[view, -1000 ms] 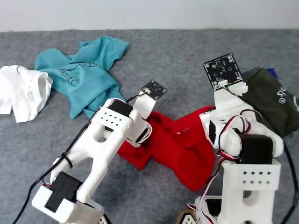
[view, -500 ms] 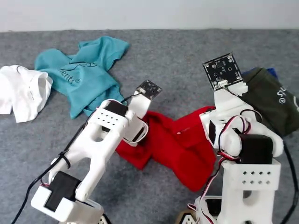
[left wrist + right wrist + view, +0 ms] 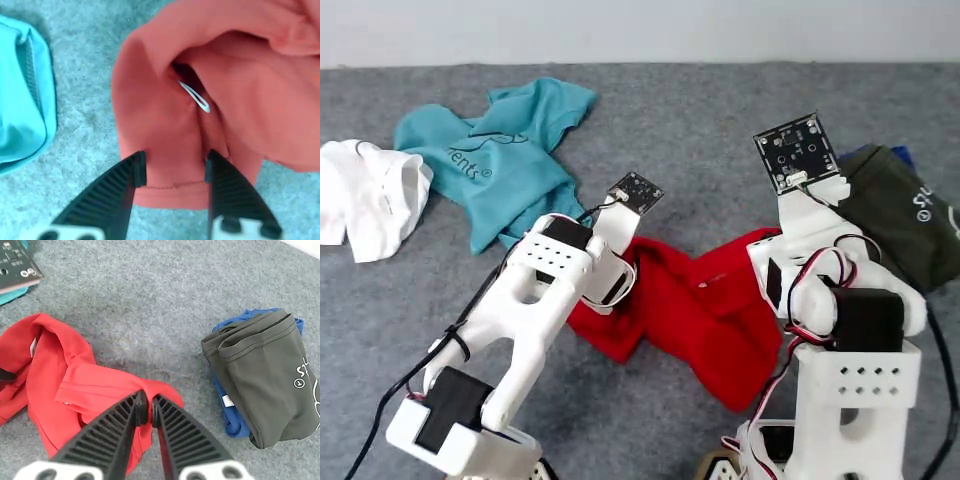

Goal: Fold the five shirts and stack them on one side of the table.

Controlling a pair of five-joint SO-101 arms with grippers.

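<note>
Folding red shirt (image 3: 700, 315), crumpled mid table (image 3: 700, 130) btwn arms. L gripper (image 3: 175, 167) released, jaws astride hem. R gripper (image 3: 147, 410) pinching its other edge. Next, prob.: L clamps hem, then both fold over.

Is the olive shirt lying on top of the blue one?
Yes, the folded olive shirt lies on the blue shirt, whose edges stick out from under it.

Grey table (image 3: 720, 110), seemingly felt-covered: white shirt (image 3: 370, 190), teal shirt (image 3: 500, 150), red shirt (image 3: 710, 320), blue shirt (image 3: 231, 421) under olive shirt (image 3: 265, 375).
</note>
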